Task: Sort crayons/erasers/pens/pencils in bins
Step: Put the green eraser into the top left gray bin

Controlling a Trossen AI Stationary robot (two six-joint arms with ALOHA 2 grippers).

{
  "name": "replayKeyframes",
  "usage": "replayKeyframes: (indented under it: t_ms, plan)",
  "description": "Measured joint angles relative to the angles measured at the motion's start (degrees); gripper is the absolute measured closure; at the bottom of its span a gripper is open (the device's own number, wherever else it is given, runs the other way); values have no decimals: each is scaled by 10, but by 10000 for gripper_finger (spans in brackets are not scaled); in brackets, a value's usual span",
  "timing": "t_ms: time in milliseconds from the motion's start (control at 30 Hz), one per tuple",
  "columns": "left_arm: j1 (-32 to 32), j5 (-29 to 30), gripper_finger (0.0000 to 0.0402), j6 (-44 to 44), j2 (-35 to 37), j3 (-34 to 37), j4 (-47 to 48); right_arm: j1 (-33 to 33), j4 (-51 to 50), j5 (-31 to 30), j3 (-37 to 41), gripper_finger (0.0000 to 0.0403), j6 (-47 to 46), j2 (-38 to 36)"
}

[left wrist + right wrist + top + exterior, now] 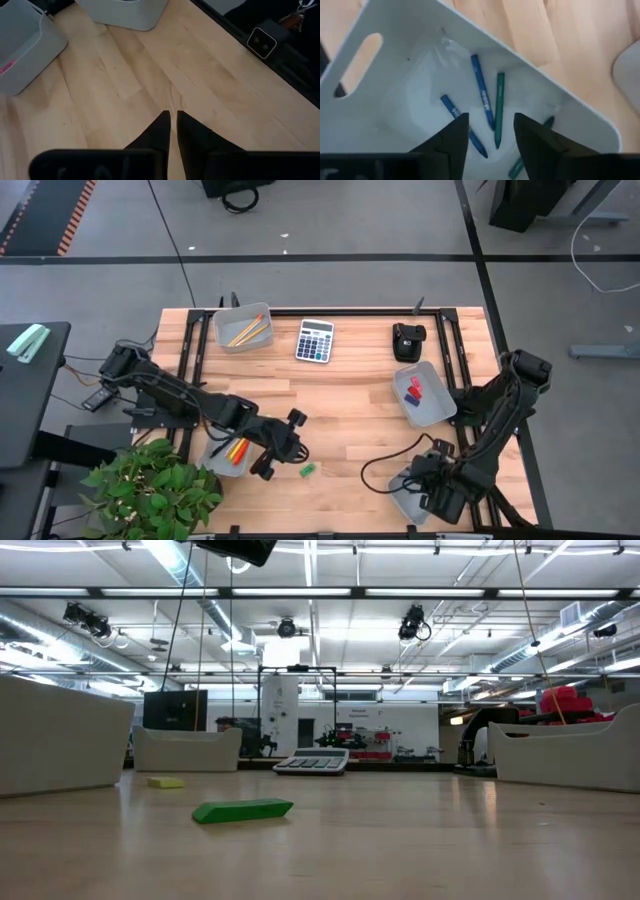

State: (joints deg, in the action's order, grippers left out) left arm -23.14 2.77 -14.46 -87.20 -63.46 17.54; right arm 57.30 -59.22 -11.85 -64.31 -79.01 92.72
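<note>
While the right gripper point(490, 132) hangs over the bin point(400, 75) at the table's point(350, 395) near right corner, its fingers stand wide apart with nothing between them. Below them in that bin lie slim sticks — two blue point(482, 90), a green one point(499, 107) and part of another green one by a fingertip. In the high view this gripper point(432, 498) sits right above the same bin point(410, 505), the right arm folding back toward the table's right edge.

The left gripper point(172, 122) has its fingers nearly together, only a thin slit between the tips, and nothing is held there; bare wood lies under them. From above, the left gripper point(285, 442) is just beside the near left bin point(215, 460), which holds orange and yellow pens point(237, 450). A green eraser point(307, 470) lies loose on the wood near that gripper, apart from it; the low view shows it point(242, 810) flat on the table with a small yellow block point(165, 782) farther back.

At the far left a bin point(242, 328) holds pencils point(247, 332). A right-hand bin point(425, 395) holds red and blue erasers point(414, 390). A calculator point(314, 340) and a black device point(407, 341) sit along the far side — both outside the bins. A plant point(150, 485) stands at the near left corner.
</note>
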Motion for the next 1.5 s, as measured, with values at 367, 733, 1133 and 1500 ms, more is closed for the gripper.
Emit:
replayKeyframes:
  t_ms: [367, 733, 1133, 1500]
  plan:
    - [-12, 86, 382, 18, 44, 0, 32, 6, 50, -158, -8, 236, 90, -81]
    - [-18, 133, 386, 4, 79, 0, 30, -157, 308, -162, -9, 240, 485, 10]
    - [-18, 305, 392, 84, 83, 0, 65, -286, 542, 3, -9, 240, 716, 136]
    - [-17, 307, 384, 94, 83, 0, 87, -338, 676, 41, -9, 240, 755, 230]
